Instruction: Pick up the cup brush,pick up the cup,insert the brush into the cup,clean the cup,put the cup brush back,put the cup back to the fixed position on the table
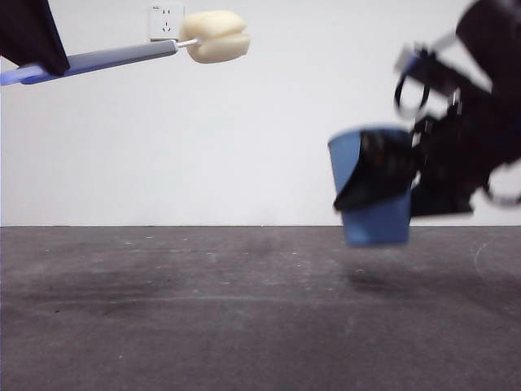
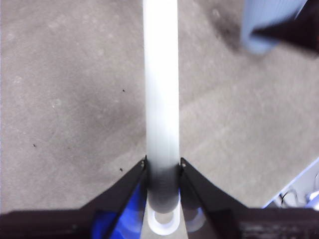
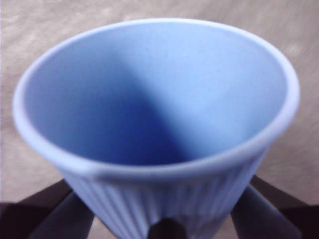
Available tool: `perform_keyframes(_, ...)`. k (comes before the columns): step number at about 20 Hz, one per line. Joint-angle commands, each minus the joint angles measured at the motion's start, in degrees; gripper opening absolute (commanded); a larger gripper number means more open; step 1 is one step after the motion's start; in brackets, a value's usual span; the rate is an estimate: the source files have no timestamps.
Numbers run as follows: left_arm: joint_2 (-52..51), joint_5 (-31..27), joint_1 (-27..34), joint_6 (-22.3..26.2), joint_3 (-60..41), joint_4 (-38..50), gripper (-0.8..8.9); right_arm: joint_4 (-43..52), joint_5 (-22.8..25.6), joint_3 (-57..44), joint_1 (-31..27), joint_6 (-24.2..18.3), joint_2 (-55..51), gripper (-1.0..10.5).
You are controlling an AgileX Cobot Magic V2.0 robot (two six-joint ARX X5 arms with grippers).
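Front view: brush point(image 1: 130, 54) and cup point(image 1: 370, 187) are both held clear of the table point(image 1: 203, 318), well apart.
Left gripper point(image 2: 162, 172): clamped on the brush handle; long axis near level, sponge end toward the cup.
Right gripper point(image 3: 164, 224): closed around the cup's ribbed wall; mouth is seen unobstructed.

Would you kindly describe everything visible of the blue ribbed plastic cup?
The blue ribbed plastic cup hangs upright above the dark grey matte table, touching nothing below. Its fine vertical ribs run under a smooth plain rim, the wall tapers to the base, and the inside looks empty. The right claw clamps its side. It is motion-blurred.
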Motion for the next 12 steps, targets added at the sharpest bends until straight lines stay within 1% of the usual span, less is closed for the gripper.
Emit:
perform_keyframes(1, -0.13, 1.25, 0.11, 3.52, 0.0, -0.83, -0.09, -16.44, 2.43, 4.61, 0.87, -5.27, -6.27, -0.2)
perform_keyframes(4, -0.13, 2.91, 0.11, 6.56, 0.0, -2.75, -0.08, -35.21, 7.5, 12.2, 1.97, -10.29, -10.71, -0.2)
perform_keyframes(7, -0.13, 2.86, 0.09, 9.53, 0.0, -5.68, -0.08, -48.35, 14.62, 16.44, 3.17, -15.23, -10.99, -0.2)
perform_keyframes(10, -0.11, 2.69, 0.09, 14.67, 0.0, -10.38, -0.08, -54.31, 21.2, 16.85, 4.7, -19.85, -10.99, -0.2)
perform_keyframes(12, -0.11, 2.71, 0.04, 17.7, 0.0, -12.68, -0.08, -56.85, 25.88, 16.85, 5.84, -23.78, -10.97, -0.2)
